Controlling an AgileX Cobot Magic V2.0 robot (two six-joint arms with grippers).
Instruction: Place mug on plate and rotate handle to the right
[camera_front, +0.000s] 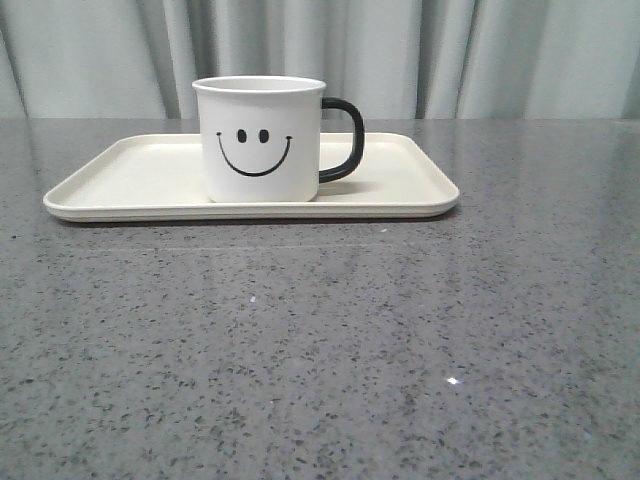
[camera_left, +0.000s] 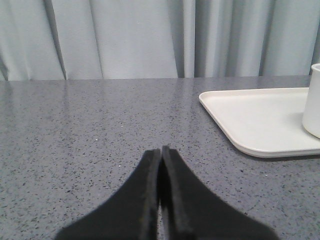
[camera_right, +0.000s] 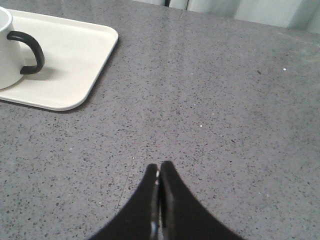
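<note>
The white mug (camera_front: 262, 140) with a black smiley face stands upright on the cream plate (camera_front: 130, 170), near its middle. Its black handle (camera_front: 345, 138) points to the right. Neither gripper shows in the front view. My left gripper (camera_left: 161, 150) is shut and empty above bare table, apart from the plate (camera_left: 260, 117) and the mug's edge (camera_left: 314, 100). My right gripper (camera_right: 160, 167) is shut and empty over bare table, well clear of the plate (camera_right: 75, 55), the mug (camera_right: 6, 45) and its handle (camera_right: 30, 50).
The plate sits on a grey speckled table (camera_front: 320, 350). A pale grey curtain (camera_front: 400, 50) hangs behind the table's far edge.
</note>
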